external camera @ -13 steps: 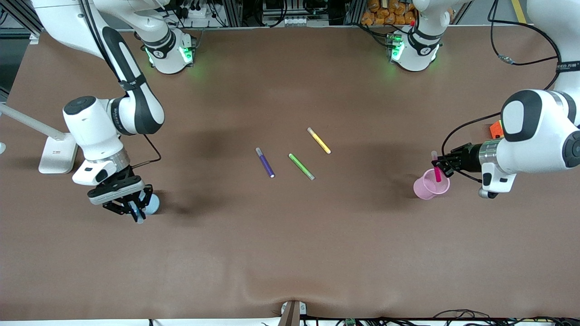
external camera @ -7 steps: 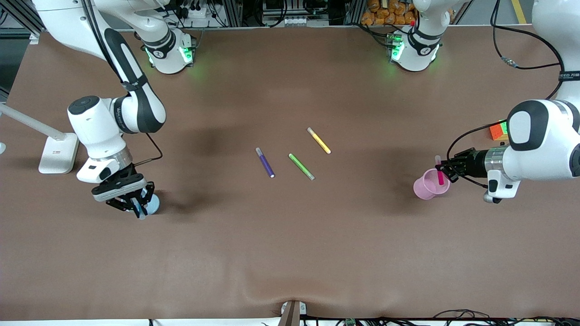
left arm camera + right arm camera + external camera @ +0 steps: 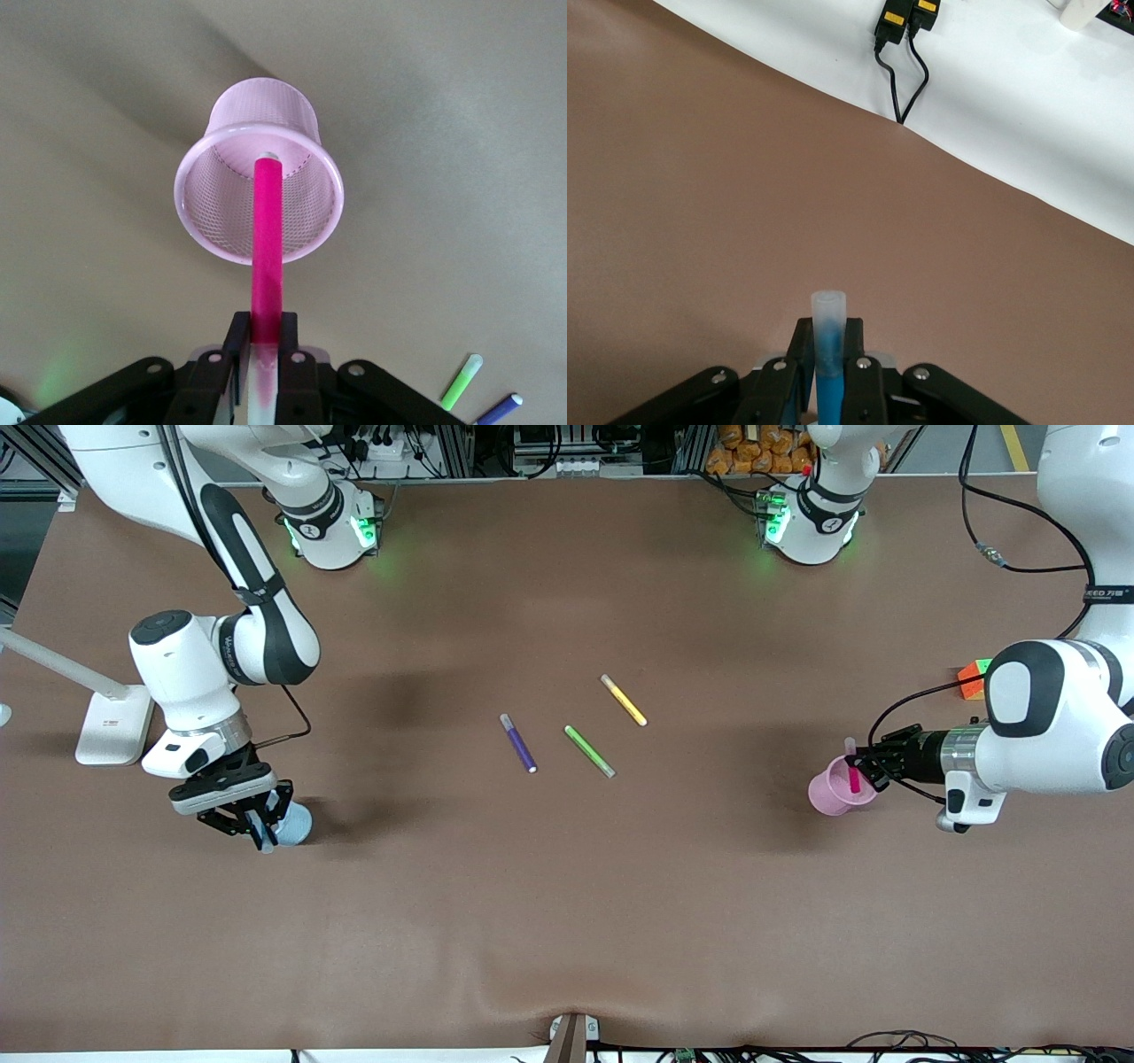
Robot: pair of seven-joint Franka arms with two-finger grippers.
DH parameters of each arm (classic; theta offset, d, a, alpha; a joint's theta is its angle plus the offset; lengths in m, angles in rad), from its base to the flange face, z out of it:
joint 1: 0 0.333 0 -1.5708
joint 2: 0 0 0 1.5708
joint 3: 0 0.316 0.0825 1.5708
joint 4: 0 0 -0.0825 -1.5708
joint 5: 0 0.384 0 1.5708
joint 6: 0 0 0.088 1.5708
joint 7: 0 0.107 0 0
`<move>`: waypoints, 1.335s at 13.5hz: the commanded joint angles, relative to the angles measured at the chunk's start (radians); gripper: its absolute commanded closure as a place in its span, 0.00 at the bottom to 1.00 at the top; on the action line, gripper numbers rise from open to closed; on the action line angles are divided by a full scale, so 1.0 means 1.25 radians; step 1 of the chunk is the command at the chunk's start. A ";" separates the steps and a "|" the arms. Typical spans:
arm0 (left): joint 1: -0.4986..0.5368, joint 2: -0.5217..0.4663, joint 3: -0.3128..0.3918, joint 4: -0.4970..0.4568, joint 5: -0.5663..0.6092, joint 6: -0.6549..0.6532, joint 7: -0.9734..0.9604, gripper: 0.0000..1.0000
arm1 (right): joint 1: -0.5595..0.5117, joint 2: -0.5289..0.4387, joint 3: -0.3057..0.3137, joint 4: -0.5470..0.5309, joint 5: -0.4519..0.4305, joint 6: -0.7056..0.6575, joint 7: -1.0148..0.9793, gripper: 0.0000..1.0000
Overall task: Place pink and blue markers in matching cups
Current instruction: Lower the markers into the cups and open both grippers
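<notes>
Pink marker [image 3: 268,239] clamped, tip inside pink cup [image 3: 199,190]; blue marker [image 3: 829,354] clamped.

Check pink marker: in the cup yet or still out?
Partly in. Pink marker has its tip inside the pink cup, with the left end effector shut on its upper end.

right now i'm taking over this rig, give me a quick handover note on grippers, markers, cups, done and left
Left gripper: shut on the pink marker, whose lower end is already inside the pink cup at the left arm's end of the table.
Right gripper: shut on the blue marker, right beside the blue cup at the right arm's end of the table; the marker is not in that cup.
Done: both markers picked up and carried to their cups.
Left: release the pink marker into the pink cup; line the blue marker up over the blue cup, lower it and release.
The purple pen, green pen and yellow pen lie mid-table.
</notes>
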 commanded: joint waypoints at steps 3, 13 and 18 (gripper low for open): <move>0.002 0.019 -0.003 0.035 -0.015 -0.011 0.012 0.05 | -0.020 0.009 0.007 -0.022 0.007 0.027 -0.005 1.00; 0.007 -0.043 -0.001 0.162 0.004 -0.123 0.081 0.00 | -0.025 0.032 0.007 -0.029 0.007 0.026 -0.004 0.00; 0.021 -0.098 -0.001 0.181 0.077 -0.131 0.171 0.00 | -0.025 0.024 0.007 -0.025 0.009 0.020 0.003 0.00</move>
